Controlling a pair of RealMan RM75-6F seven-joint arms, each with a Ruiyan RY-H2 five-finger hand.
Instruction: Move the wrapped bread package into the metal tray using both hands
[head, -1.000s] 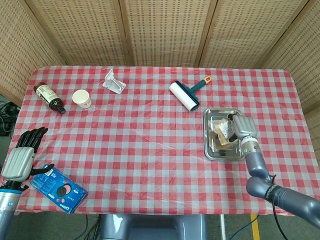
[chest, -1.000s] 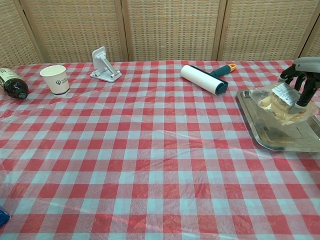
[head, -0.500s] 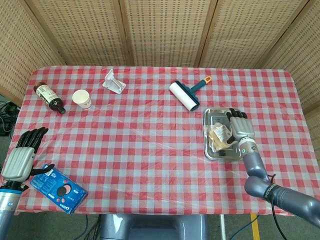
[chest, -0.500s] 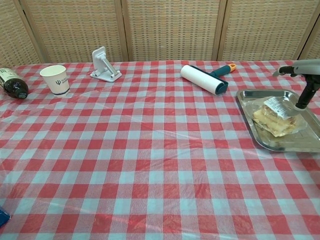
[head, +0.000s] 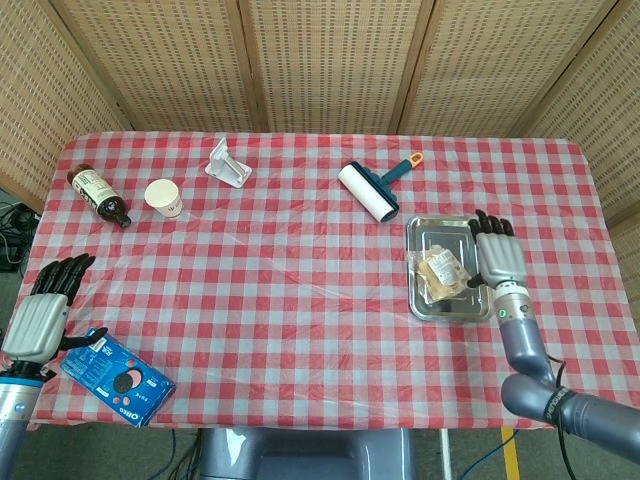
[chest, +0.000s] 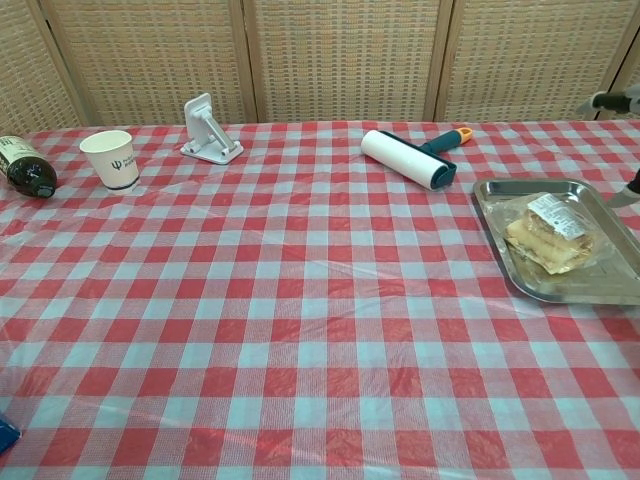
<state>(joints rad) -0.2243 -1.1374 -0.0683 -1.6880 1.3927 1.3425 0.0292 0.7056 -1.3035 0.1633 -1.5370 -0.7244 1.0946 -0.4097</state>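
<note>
The wrapped bread package (head: 442, 273) (chest: 551, 236) lies flat inside the metal tray (head: 420, 296) (chest: 500, 250) at the table's right side. My right hand (head: 497, 257) hovers just right of the tray, fingers spread, holding nothing; in the chest view only its fingertips (chest: 612, 99) show at the right edge. My left hand (head: 42, 310) hangs off the table's front left corner, fingers extended and empty, beside a blue cookie box (head: 117, 377). The left hand does not show in the chest view.
A lint roller (head: 372, 190) (chest: 413, 158) lies just behind the tray. A paper cup (head: 165, 198) (chest: 111, 159), a brown bottle (head: 98, 194) (chest: 24, 167) and a white plastic stand (head: 229, 163) (chest: 209, 131) sit at the back left.
My right hand let go of the bread package, which dropped flat into the tray. The hand then drew away to the right of the tray. The left hand stayed still.
</note>
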